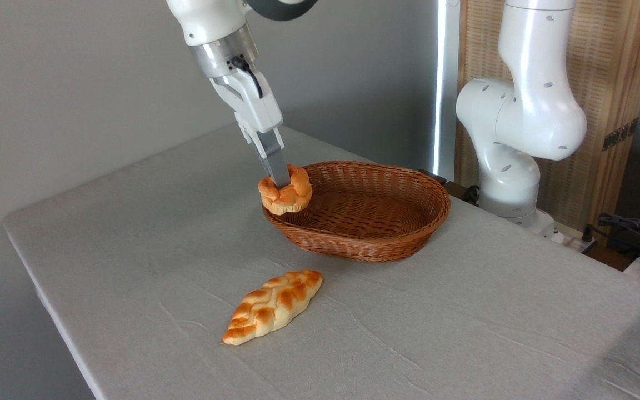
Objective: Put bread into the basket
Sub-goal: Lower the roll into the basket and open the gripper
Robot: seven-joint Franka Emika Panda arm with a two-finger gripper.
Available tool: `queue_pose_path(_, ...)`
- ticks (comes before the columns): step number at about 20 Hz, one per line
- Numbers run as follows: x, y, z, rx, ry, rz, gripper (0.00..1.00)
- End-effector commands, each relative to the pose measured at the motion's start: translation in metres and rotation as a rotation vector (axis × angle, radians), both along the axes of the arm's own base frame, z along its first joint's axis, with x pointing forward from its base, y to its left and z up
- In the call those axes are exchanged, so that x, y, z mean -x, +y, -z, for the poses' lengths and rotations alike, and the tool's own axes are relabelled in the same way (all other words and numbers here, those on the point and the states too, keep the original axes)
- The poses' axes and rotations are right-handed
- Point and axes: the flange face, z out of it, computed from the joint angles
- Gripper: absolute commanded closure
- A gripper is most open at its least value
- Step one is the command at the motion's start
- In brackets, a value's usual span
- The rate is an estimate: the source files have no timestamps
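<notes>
Gripping bread (285, 194) above basket (386, 244) rim

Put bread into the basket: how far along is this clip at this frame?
Done: the gripper has grasped the round knotted bun and holds it off the table. In hand: the bun hangs at the left rim of the wicker basket, not clearly inside. Left: carry it over the basket's floor, lower and release. The braided loaf lies untouched on the table.

Plain grey wall (75, 83), wooden slatted screen (609, 66), grey-clothed table (464, 333)
</notes>
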Motion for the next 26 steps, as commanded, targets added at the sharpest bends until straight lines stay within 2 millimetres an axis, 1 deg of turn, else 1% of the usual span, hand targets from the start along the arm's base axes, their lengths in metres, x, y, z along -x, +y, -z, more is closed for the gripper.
queue_pose_path(1,0.02,-0.03,0.033,0.001,-0.001,0.059,0.97)
queue_pose_path(2,0.029,-0.04,0.049,-0.005,0.005,0.084,0.85)
queue_pose_path(3,0.036,-0.048,0.059,-0.007,0.012,0.103,0.49)
queue_pose_path(4,0.039,-0.051,0.063,-0.009,0.018,0.111,0.36)
queue_pose_path(6,0.044,-0.054,0.071,-0.015,0.029,0.122,0.34)
queue_pose_path(7,0.045,-0.054,0.073,-0.016,0.033,0.124,0.28)
queue_pose_path(8,0.046,-0.055,0.073,-0.017,0.035,0.124,0.13)
queue_pose_path(9,0.046,-0.055,0.074,-0.018,0.036,0.125,0.05)
queue_pose_path(10,0.048,-0.057,0.075,-0.021,0.04,0.128,0.0)
queue_pose_path(12,0.051,-0.061,0.075,-0.022,0.04,0.136,0.0)
queue_pose_path(15,0.051,-0.061,0.075,-0.021,0.04,0.133,0.0)
queue_pose_path(17,0.052,-0.062,0.068,0.002,0.032,0.125,0.0)
queue_pose_path(20,0.049,-0.057,0.056,0.043,0.024,0.099,0.0)
queue_pose_path(22,0.037,-0.041,0.032,0.07,-0.019,0.059,0.0)
queue_pose_path(23,0.034,-0.037,0.026,0.08,-0.026,0.048,0.0)
queue_pose_path(24,0.025,-0.028,0.01,0.097,-0.05,0.027,0.0)
queue_pose_path(25,0.02,-0.022,0.001,0.106,-0.065,0.013,0.0)
queue_pose_path(26,0.008,-0.004,-0.021,0.13,-0.106,-0.025,0.0)
